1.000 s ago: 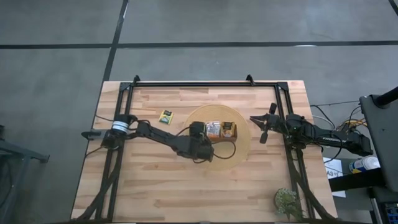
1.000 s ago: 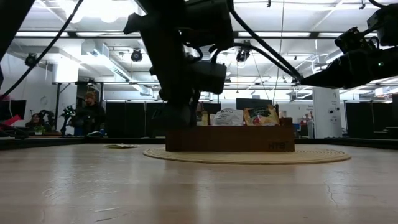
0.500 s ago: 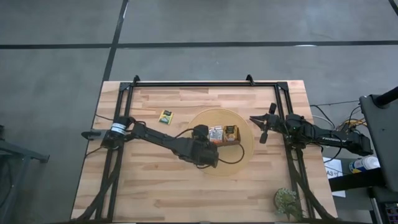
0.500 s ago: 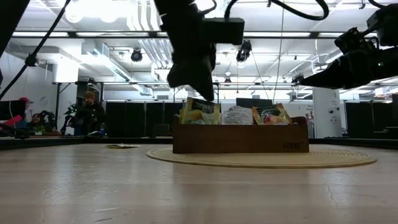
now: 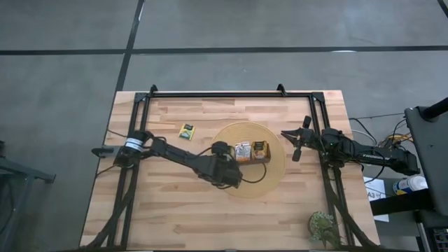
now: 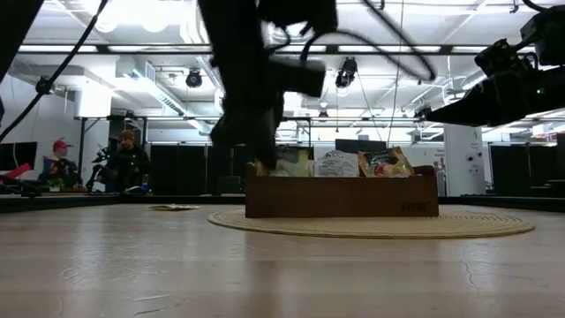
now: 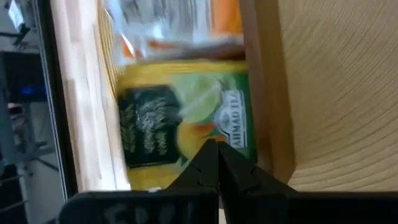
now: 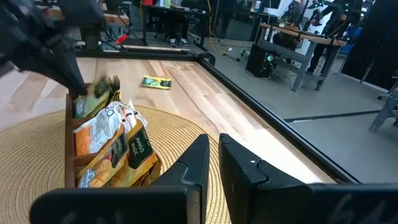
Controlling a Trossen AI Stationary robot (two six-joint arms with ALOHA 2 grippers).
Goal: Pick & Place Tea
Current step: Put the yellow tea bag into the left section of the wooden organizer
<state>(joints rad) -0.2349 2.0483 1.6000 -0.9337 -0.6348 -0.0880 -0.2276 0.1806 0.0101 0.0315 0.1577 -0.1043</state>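
Compared with half a second ago, the left gripper [image 5: 222, 150] has been drawn slightly back toward the tray's left end and lowered in the low view, while the right arm has not moved. The fingers of the left gripper [image 7: 217, 163] are seen pressed together with nothing between them, directly over a yellow-green tea packet [image 7: 186, 121] that lies in the end compartment of the wooden tray [image 6: 340, 197]. That packet is printed with a dark label panel, pale green fruit and the lettering "AHMAD TEA"; a white-and-orange packet [image 7: 174, 22] is seen in the next compartment beyond it. In the high view the tray [image 5: 268, 158] rests on a round woven mat [image 5: 271, 175] near the table's middle, with packets standing in its compartments, their tops showing above the tray wall in the low view. One more yellow-green packet [image 5: 186, 130] lies flat on the bare wooden table [image 5: 175, 217], apart from the mat and to the left of it, untouched. The right gripper [image 5: 294, 142] is held above the mat's right edge, well apart from the tray, its fingers [image 8: 202, 165] nearly closed on nothing.
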